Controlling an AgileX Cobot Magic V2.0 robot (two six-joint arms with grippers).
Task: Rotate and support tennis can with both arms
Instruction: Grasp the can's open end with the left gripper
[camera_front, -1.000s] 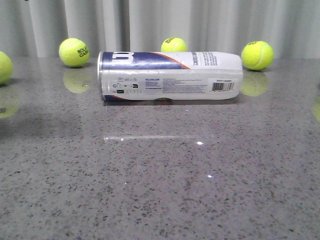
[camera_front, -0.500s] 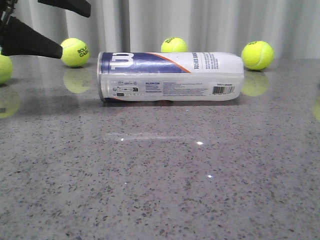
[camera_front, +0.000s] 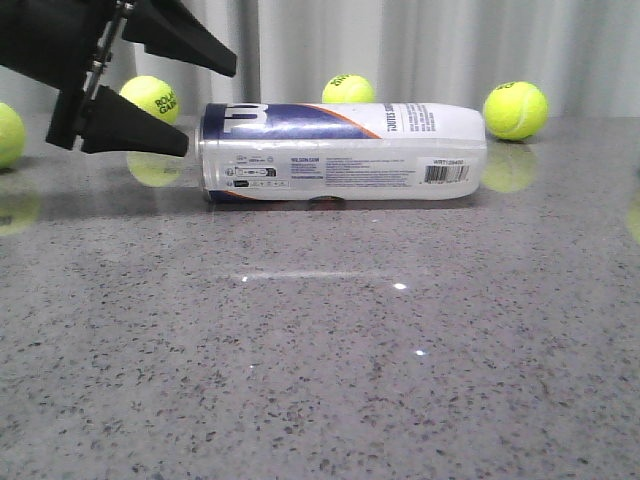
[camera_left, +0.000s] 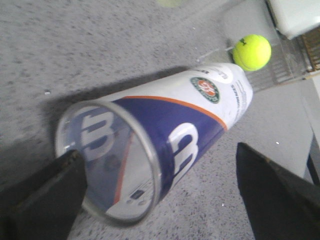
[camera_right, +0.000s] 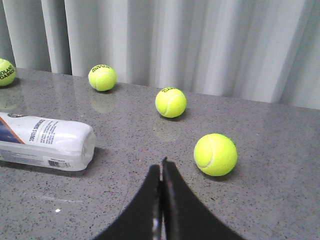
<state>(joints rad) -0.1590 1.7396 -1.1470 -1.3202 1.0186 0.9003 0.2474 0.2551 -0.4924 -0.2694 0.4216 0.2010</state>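
the tennis can (camera_front: 343, 151) lies on its side on the table (camera_front: 320, 360), rim end facing the left gripper (camera_front: 205, 103), whose fingers are spread wide around that end, not touching. the right gripper (camera_right: 161, 172) sits pinched shut, well clear. risk: an off-centre squeeze could roll the can toward the balls behind it.
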